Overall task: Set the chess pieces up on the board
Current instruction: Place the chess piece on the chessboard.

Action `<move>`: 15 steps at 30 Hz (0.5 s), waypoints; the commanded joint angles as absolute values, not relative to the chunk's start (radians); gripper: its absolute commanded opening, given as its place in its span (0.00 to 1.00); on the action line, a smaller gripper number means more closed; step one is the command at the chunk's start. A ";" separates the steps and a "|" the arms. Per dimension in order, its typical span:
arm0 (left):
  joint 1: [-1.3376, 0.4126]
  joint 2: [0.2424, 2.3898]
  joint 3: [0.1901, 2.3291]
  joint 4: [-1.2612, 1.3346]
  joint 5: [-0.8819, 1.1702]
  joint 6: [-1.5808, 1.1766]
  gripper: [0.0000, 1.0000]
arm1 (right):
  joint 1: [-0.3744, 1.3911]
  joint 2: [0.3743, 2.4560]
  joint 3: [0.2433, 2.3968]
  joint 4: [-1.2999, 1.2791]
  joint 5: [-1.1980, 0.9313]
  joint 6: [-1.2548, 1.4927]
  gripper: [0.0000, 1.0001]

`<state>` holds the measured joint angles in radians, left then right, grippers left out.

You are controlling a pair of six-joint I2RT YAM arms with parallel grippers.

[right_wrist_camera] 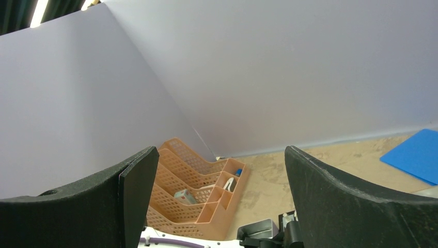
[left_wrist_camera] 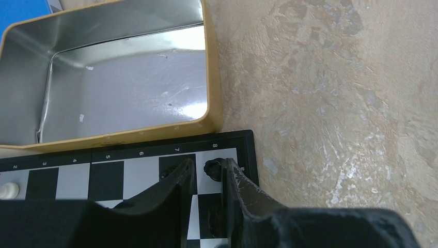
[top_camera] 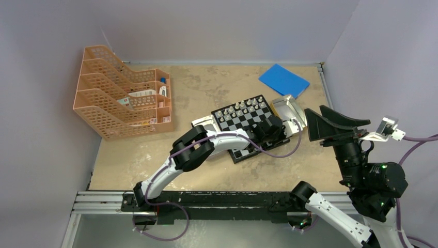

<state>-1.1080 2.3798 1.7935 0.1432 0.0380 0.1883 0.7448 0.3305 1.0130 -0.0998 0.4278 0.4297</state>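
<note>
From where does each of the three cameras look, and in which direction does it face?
Top external: above and behind the arm bases, looking down on the table and the board; the left arm and right arm show.
Left wrist: on the left arm, looking down at the board's corner and an open tin; the left gripper straddles a black piece.
Right wrist: raised, looking level towards the orange rack and walls; the right gripper is wide open.
Shared: top and left wrist show board and tin.
</note>
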 commanded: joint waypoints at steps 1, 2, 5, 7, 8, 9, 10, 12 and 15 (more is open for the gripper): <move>-1.124 2.393 1.832 0.199 0.003 0.232 0.26 | 0.742 0.316 1.027 -0.043 0.420 0.431 0.94; -1.124 2.393 1.832 0.199 0.002 0.235 0.26 | 0.742 0.315 1.024 -0.044 0.420 0.432 0.94; -1.128 2.394 1.830 0.199 0.002 0.240 0.26 | 0.741 0.312 1.017 -0.049 0.413 0.437 0.94; -1.130 2.395 1.830 0.199 0.002 0.242 0.27 | 0.741 0.311 1.016 -0.049 0.410 0.439 0.94; -1.132 2.394 1.830 0.199 0.002 0.241 0.27 | 0.742 0.312 1.015 -0.049 0.410 0.438 0.94; -1.134 2.393 1.830 0.198 0.002 0.241 0.27 | 0.741 0.311 1.014 -0.050 0.410 0.438 0.94; -1.136 2.389 1.828 0.198 0.002 0.240 0.28 | 0.742 0.313 1.013 -0.051 0.409 0.438 0.94; -1.139 2.377 1.826 0.198 0.002 0.222 0.29 | 0.741 0.312 1.009 -0.055 0.407 0.439 0.94; -1.140 2.339 1.820 0.208 0.017 0.185 0.30 | 0.741 0.314 1.002 -0.057 0.401 0.442 0.94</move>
<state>-1.1309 2.3966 1.7935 0.1558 0.0101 0.2195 0.7448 0.3256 1.0069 -0.0998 0.4236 0.4339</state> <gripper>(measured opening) 0.292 0.940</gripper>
